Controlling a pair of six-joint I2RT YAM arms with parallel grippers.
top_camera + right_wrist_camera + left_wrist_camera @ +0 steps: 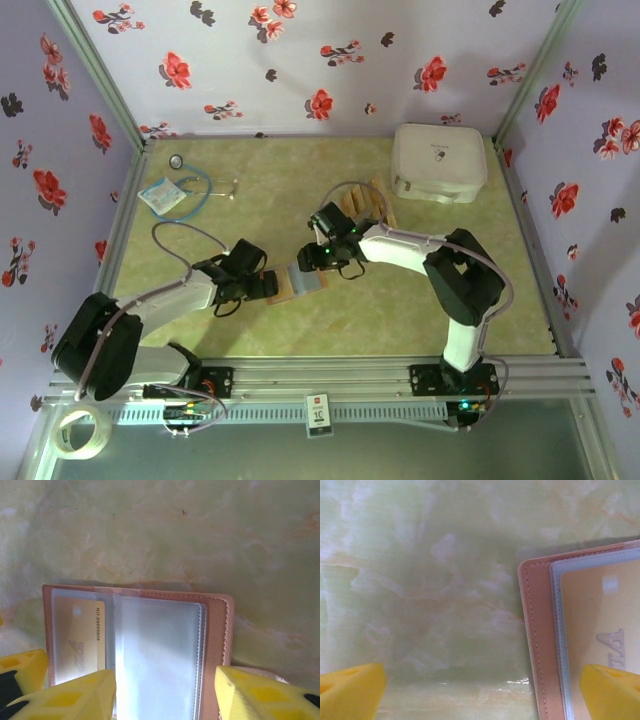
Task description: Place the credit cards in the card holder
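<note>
The card holder (297,282) lies open on the green table between both grippers. In the right wrist view the card holder (217,625) shows one golden credit card (80,635) in its left clear sleeve, and the sleeves to the right look empty. My right gripper (165,695) hangs open just above those sleeves, holding nothing. The left wrist view shows the holder's leather edge (537,630) with the credit card (605,630) in its sleeve. My left gripper (480,695) is wide open, one finger over the holder and the other over bare table. Several loose credit cards (362,200) lie behind the right arm.
A large white zippered case (440,162) sits at the back right. A stethoscope (185,190) lies at the back left. A tape roll (80,432) rests outside the near left corner. Floral walls enclose the table on three sides.
</note>
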